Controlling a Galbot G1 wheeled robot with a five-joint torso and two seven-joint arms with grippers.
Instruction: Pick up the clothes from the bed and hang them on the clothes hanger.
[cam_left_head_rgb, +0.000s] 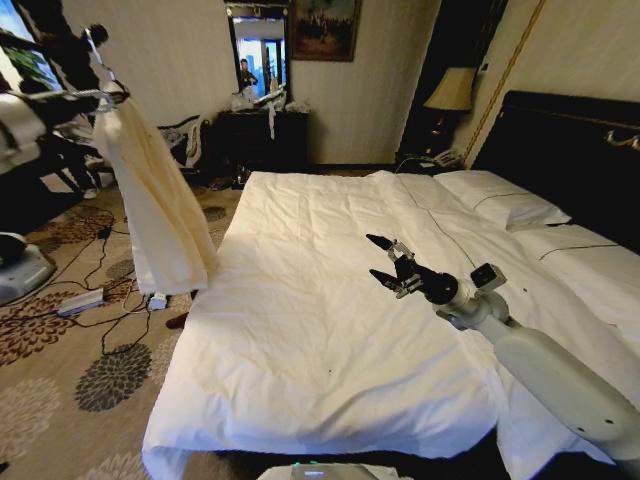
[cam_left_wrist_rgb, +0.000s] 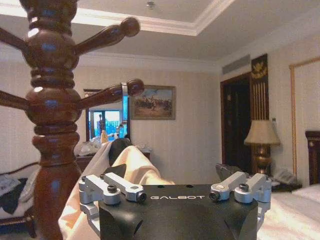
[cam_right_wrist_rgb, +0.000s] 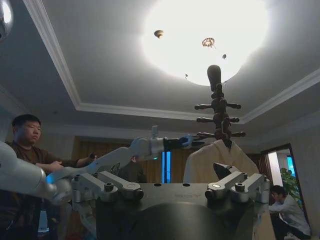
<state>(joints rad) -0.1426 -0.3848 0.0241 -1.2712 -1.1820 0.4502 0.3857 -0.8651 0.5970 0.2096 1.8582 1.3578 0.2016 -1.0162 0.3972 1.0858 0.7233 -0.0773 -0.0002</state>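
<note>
Clothes (cam_left_head_rgb: 160, 205) hang by coat stand (cam_left_wrist_rgb: 50, 125); right gripper (cam_left_head_rgb: 385, 262) wide apart (over bed (cam_left_head_rgb: 300, 330)); left gripper open too.

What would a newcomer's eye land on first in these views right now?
First, the cream, thin shirt-like garment hanging on a slim hanger with a silver hook off the left of the wide white-duveted bed, beside the dark turned-wood coat stand. Next, the right gripper, jaws open, poised over the duvet. The left gripper is up by the stand.

"GALBOT" on left wrist housing (cam_left_wrist_rgb: 177, 212)
</note>
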